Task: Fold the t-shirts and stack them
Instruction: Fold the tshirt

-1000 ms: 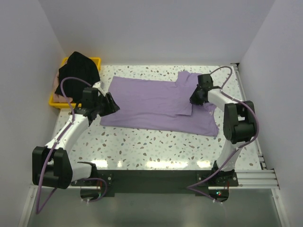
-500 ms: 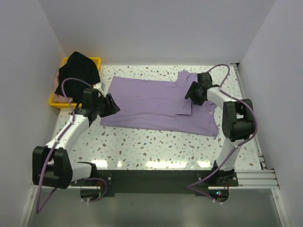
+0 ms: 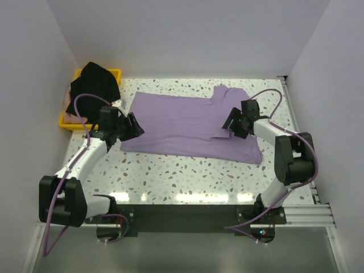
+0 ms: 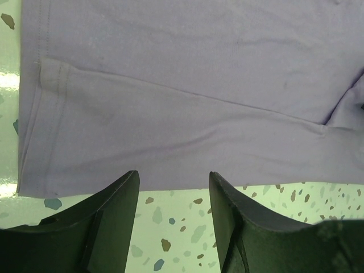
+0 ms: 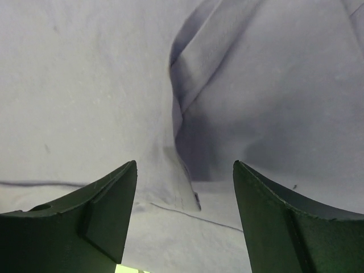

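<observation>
The right gripper (image 3: 233, 121) has shifted slightly nearer, hovering over the purple shirt's (image 3: 182, 119) folded sleeve, jaws apart and empty. The left gripper (image 3: 132, 126) stays open at the hem. The shirt lies flat mid-table, and the next fold looks due.

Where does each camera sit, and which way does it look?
Top: high behind the robot, looking down at the table and purple shirt; left arm, right arm show.
Left wrist: on the left arm, facing the shirt's edge; open jaws show.
Right wrist: on the right arm, facing a shirt fold; open jaws show.
All share the shirt.
</observation>
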Controlling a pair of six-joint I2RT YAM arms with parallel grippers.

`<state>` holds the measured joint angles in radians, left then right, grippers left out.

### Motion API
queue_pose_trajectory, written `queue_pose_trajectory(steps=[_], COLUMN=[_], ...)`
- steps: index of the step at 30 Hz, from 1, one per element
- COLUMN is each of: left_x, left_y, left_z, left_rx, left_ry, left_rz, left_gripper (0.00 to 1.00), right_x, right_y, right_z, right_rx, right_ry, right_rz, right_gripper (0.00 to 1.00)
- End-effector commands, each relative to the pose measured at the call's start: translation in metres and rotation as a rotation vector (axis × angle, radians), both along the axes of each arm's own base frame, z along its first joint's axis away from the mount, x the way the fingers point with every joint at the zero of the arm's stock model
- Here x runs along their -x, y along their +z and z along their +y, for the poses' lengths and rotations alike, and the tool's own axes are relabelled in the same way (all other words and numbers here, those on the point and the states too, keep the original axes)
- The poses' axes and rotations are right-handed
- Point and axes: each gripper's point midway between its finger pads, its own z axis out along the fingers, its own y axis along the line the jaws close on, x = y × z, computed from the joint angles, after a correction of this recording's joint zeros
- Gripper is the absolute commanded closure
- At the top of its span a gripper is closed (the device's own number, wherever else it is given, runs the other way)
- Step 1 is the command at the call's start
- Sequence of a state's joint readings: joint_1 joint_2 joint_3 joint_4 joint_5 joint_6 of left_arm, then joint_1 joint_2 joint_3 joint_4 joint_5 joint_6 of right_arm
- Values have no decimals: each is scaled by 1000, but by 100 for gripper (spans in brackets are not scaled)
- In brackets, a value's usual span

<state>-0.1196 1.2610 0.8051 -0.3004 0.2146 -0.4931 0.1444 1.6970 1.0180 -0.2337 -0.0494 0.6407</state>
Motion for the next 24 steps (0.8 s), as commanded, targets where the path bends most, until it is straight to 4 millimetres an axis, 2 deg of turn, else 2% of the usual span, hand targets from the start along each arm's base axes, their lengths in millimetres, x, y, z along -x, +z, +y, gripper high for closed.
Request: queue_pose_trajectory(steps=[1, 10, 18, 24], left_x=[-6, -6, -7, -7], left_y=[8, 9, 8, 4], left_z=[-6, -4, -2, 0], left_rx=[5, -3, -13, -20], left_ry=[-38, -31, -24, -12], left_rz=[-57, -58, -60, -47], left_gripper=[43, 43, 43, 43], right_x=[-10, -31, -66, -77], right_y=[10, 15, 34, 32], right_z=[19, 48, 68, 72], right_rx=[-82, -194, -280, -304], right_ry=[27, 63, 85, 85], right_rz=[-72, -81, -111, -101], right_gripper=[28, 28, 28, 28])
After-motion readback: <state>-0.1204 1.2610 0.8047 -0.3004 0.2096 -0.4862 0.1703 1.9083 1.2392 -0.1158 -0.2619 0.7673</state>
